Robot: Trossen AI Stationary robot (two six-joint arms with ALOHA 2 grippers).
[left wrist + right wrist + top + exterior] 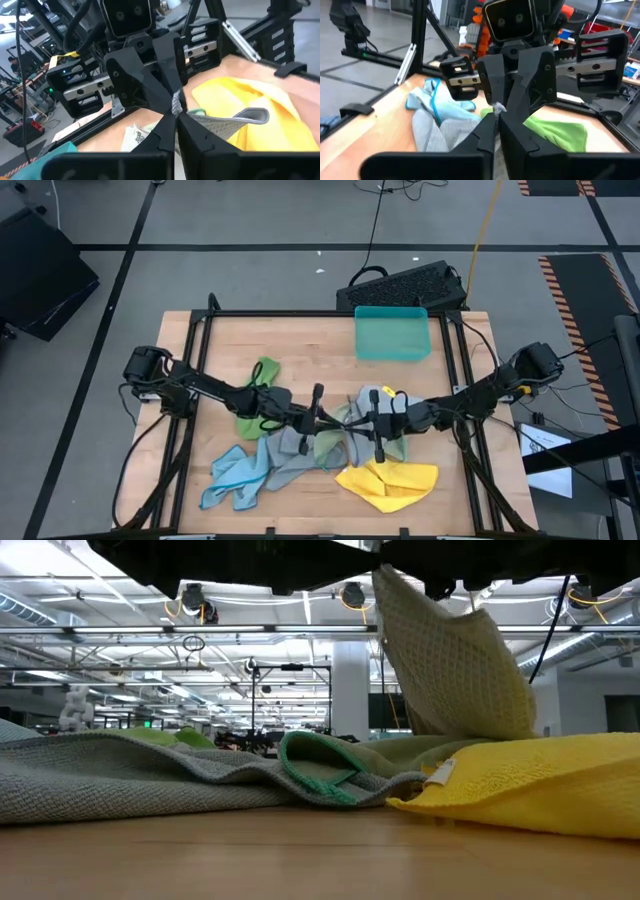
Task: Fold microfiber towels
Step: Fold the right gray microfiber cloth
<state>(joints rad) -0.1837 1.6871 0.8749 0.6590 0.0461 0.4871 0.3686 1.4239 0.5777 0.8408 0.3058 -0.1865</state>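
Observation:
My two grippers meet tip to tip over the middle of the table, left gripper (335, 420) and right gripper (356, 422), both shut on one grey towel (450, 660). It hangs below them, above a heap of other towels: grey (290, 445), light blue (235, 475), bright green (258, 395) and yellow (388, 483). In the left wrist view my left gripper (175, 117) faces the right one. The right wrist view shows my right gripper (495, 120) facing the left one. My left gripper pinches a small bunched bit of the grey towel's top edge (175, 102) between its two fingers, coming level from the table's left. The towel hangs below the fingers (235, 122). My right gripper pinches the same bunched bit of the towel (498, 108) between its two fingers, level from the table's right, right against the left fingertips. The towel hangs down with its lower end (470, 730) on the other towels.
A teal tray (392, 332) stands at the table's far edge, right of the middle. A black case (405, 285) lies just behind the table. Dark frame rails (195, 350) run along the table's left and right sides. Bare wood shows far left (290, 340).

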